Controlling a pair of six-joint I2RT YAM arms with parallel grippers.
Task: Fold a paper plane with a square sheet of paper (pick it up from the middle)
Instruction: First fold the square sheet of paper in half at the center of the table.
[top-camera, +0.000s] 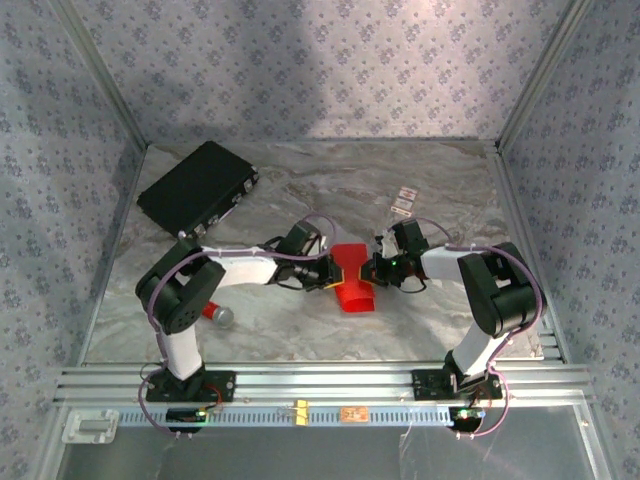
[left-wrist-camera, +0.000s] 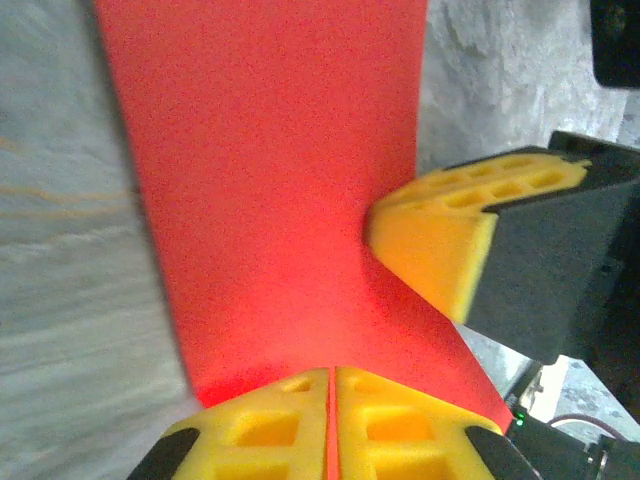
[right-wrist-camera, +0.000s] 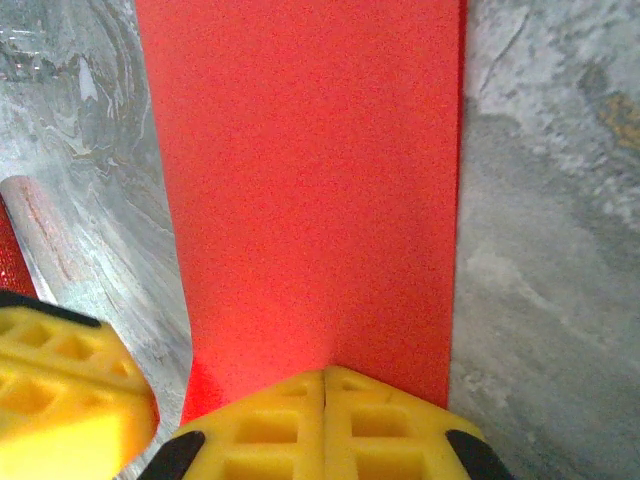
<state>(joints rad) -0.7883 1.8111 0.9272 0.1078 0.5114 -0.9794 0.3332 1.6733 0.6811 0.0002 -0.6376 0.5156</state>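
Top external view has the square sheet of paper (top-camera: 352, 285) in the middle of the surface (top-camera: 440, 330), caught between two arms that reach in from opposite sides. The left hand (top-camera: 333, 277) is at its left edge and the right hand (top-camera: 374, 270) at its right edge. The sheet looks waisted where it is gripped and flares toward the near end, which seems to curl up off the marble. Whether the far end lies flat I cannot tell.

Left wrist view shows the left hand's yellow pads slightly apart with a thin red line between them, so it is not yet pinching the paper. A finger (left-wrist-camera: 440, 240) of the right hand bites into the opposite edge. Right wrist view shows the right hand's pads pressed together on the red edge.

The risks from here, as I judge them:
- **Tearing:** once both hands hold thin paper across a short span, any pull apart could rip it at the waist.
- **Buckling:** a push together would crumple it instead of making a clean crease.
- **Skewed fold:** if one hand lets go early, the free side will flop and the fold line will run crooked.
- **Knocking the cylinder:** a small red and grey cylinder (top-camera: 216, 316) lies just beside the left arm's elbow, and a wide swing could knock it.
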